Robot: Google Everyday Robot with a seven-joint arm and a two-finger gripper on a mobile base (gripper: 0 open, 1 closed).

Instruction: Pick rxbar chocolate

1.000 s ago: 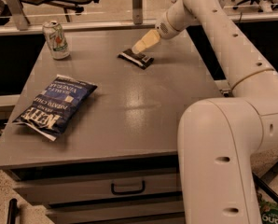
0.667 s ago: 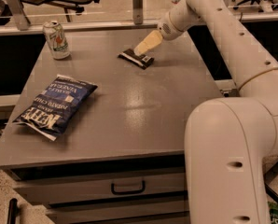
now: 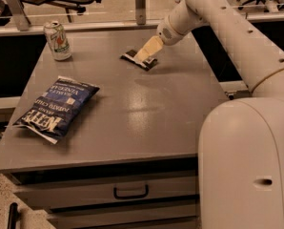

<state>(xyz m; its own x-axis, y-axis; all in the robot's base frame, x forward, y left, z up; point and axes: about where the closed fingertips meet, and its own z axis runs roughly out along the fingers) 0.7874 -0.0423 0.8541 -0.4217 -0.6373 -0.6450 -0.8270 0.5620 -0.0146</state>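
Observation:
The rxbar chocolate is a small flat dark bar with pale ends. It lies on the grey table at the far middle. My gripper reaches down from the upper right on the white arm, and its pale fingers sit right over the middle of the bar, covering part of it. The bar still lies flat on the table.
A large blue chip bag lies at the left front. A green-and-white drink can stands at the far left corner. The robot's white body fills the right front. A drawer with a handle is below the tabletop.
The gripper has stayed over the bar. The arm's upper links have shifted slightly; the bar has not moved.

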